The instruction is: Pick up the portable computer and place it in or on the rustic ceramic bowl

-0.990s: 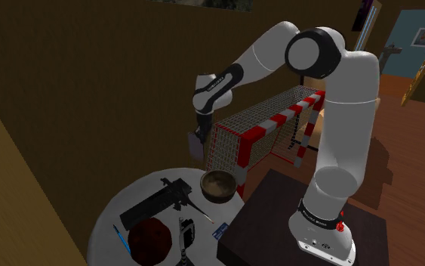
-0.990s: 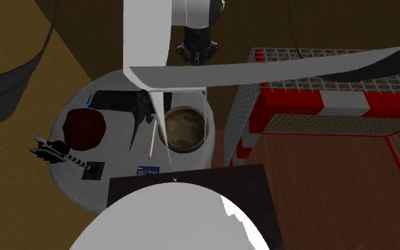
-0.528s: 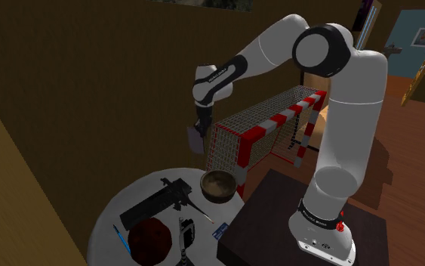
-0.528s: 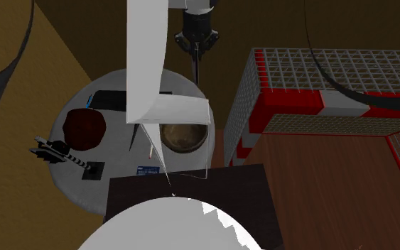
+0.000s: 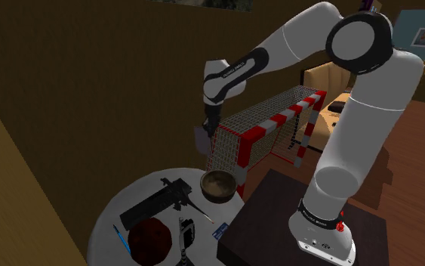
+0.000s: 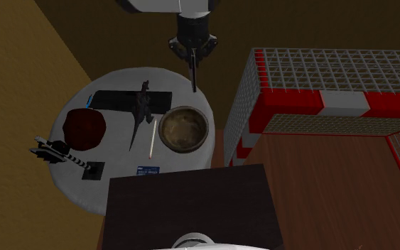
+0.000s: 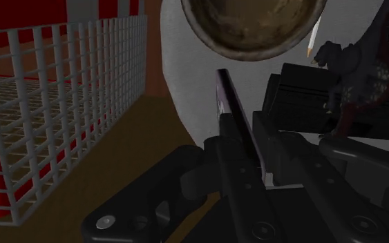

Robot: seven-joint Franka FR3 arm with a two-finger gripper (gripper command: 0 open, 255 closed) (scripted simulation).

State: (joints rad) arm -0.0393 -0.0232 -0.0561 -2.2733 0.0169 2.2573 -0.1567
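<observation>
Wrist view: the end effector (image 7: 241, 143) is clamped on the portable computer (image 7: 227, 100), a thin dark slab gripped edge-on between the fingers. It hangs vertically, high above the counter (image 5: 112, 211), presumably for clearance over the other items. The bowl (image 7: 255, 24) stands at the counter's edge beside the goal net (image 5: 256, 136). The slab is over the far edge, near the bowl but not yet above it.
</observation>
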